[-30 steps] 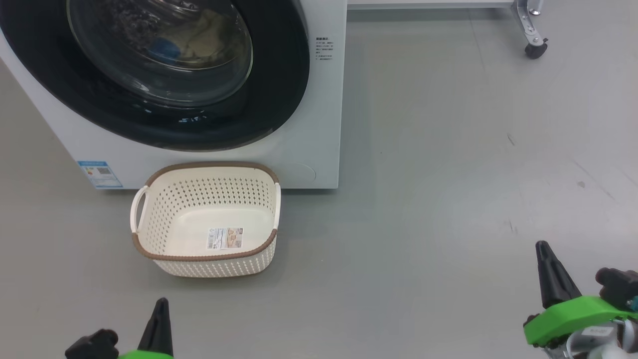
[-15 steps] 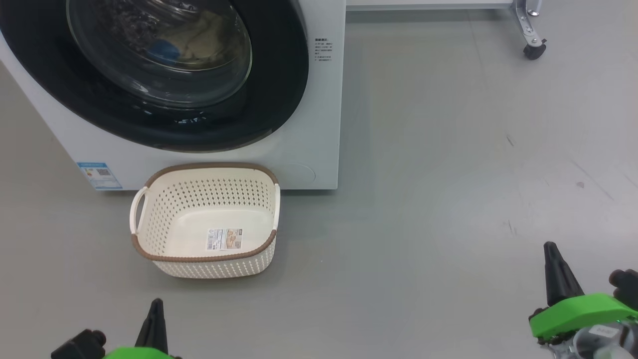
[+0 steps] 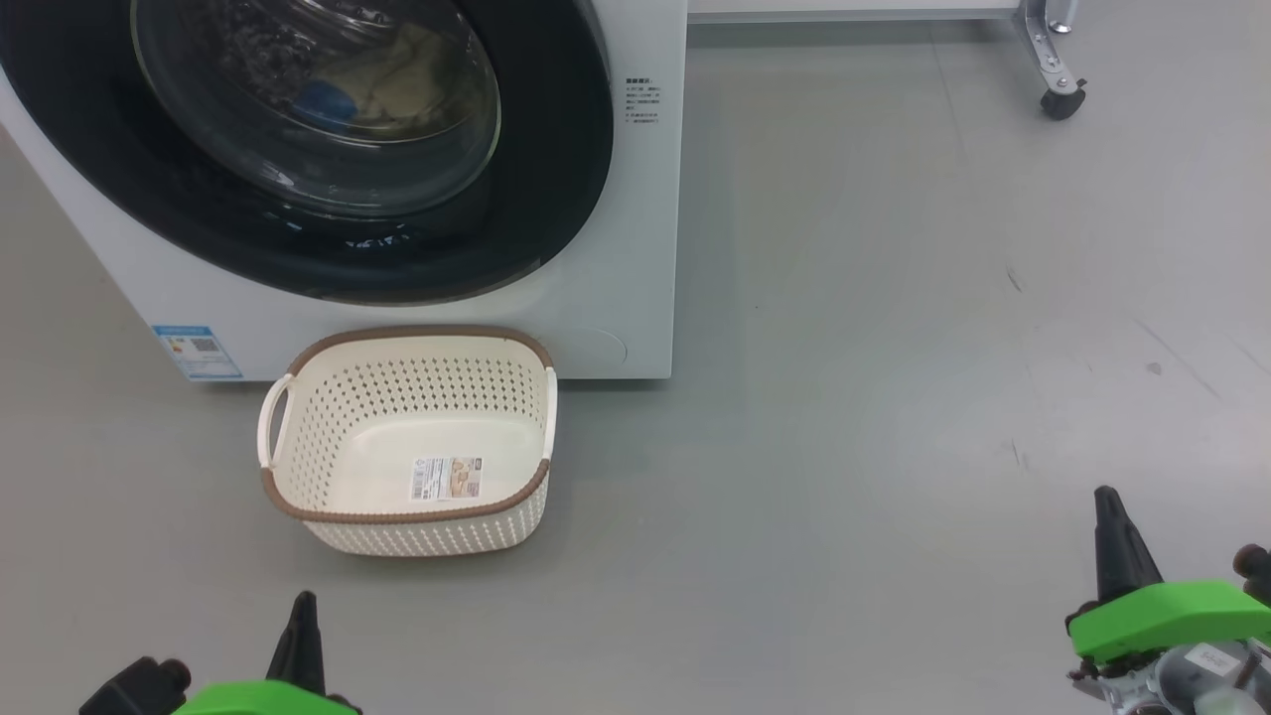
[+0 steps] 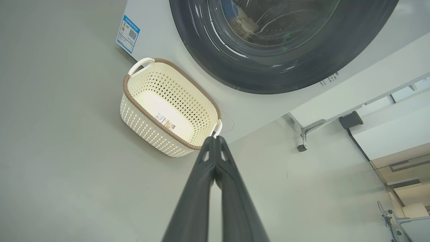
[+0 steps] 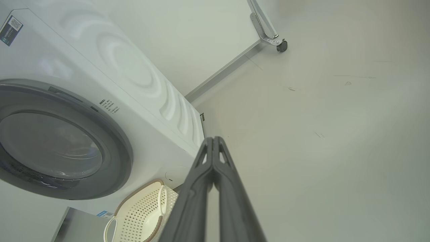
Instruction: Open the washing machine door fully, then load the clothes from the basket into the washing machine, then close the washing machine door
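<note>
The left tool hung pinched shut and empty, low over the grey floor near the perforated cream basket, which sat bare just before the white washing machine, apparently for a short reach. Behind the closed, glossy black-rimmed washing machine door, the soft pale yellow clothes showed through the bulging glass, suggesting the job was finished. The right tool hung shut, holding nothing, well clear.

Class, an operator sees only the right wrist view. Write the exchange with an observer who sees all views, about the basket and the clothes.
Operator: Is the basket empty?
Observer: Yes, the basket holds only a label on its bottom.
Operator: Where are the clothes?
Observer: The clothes lie inside the machine, behind the glass of the shut door.
</note>
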### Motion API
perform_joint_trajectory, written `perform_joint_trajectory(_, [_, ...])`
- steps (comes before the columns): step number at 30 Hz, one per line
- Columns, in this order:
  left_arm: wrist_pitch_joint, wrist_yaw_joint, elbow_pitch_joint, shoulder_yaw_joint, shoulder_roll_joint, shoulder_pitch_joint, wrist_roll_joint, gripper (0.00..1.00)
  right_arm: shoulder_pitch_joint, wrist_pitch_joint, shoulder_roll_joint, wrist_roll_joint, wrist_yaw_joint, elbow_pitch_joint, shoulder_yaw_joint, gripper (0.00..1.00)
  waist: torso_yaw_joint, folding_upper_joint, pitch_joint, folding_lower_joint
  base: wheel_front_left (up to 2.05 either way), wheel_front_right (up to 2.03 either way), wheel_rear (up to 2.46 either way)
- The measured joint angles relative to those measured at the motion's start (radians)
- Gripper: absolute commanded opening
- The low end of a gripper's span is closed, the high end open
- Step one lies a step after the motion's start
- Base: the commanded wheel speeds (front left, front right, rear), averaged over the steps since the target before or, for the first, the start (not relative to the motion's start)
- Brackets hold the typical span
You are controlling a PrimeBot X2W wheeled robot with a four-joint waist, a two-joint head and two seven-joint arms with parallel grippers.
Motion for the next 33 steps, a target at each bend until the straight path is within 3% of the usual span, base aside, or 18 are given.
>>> perform_joint_trajectory(33, [0.095, 0.0, -0.018, 0.069, -0.016, -0.016, -0.323, 0.0, -0.019, 0.098, 0.0, 0.419, -0.001, -0.018, 0.006, 0.0, -0.005, 0.0, -0.006, 0.0, 0.0, 0.0, 0.0])
